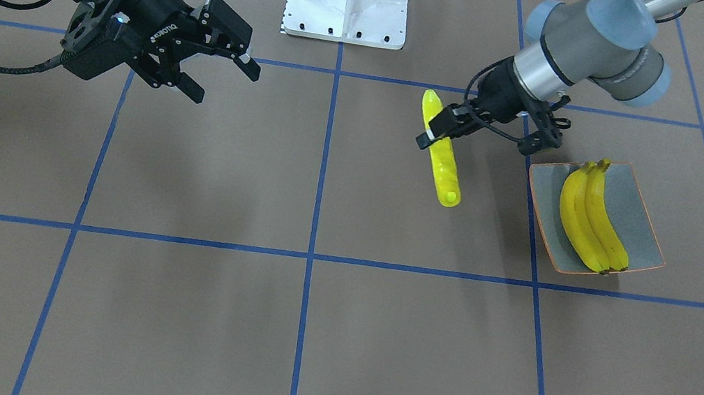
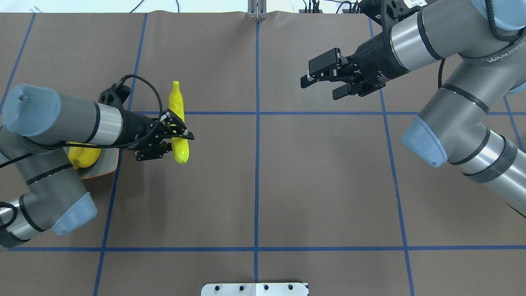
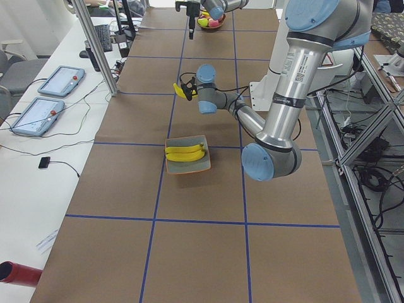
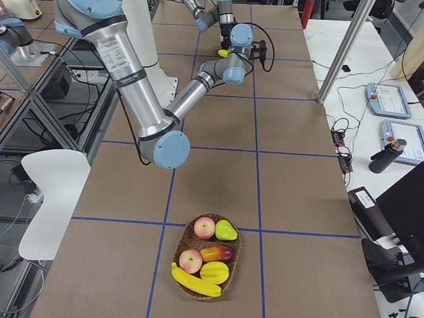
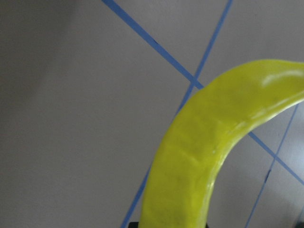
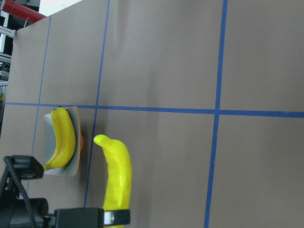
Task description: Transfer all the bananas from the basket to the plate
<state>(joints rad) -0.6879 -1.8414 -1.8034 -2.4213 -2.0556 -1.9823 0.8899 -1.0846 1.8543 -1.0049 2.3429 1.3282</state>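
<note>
Left jaws are clamped across the pale banana (image 1: 444,170), near its middle. As far as I can make out they hold it lifted off the counter (image 1: 165,309). It hangs near the plate, off to the side and not over it. Right jaws hang wide apart with nothing between them, well away over the other half of the counter.

At the counter's end on the robot's right sits the basket (image 4: 177,255). One deeper yellow banana (image 4: 195,281) lies along its near edge, beside two apples (image 4: 205,227) and a pear (image 4: 226,230). The plate (image 1: 641,201), over on the robot's left, carries two bananas (image 1: 592,218) lying side by side and touching, their dark tips together.

By my count two of the four are home and a third is on its way. The one in the basket is not yet fetched. I'd call the job a little past halfway, with one set-down and one full trip left.
</note>
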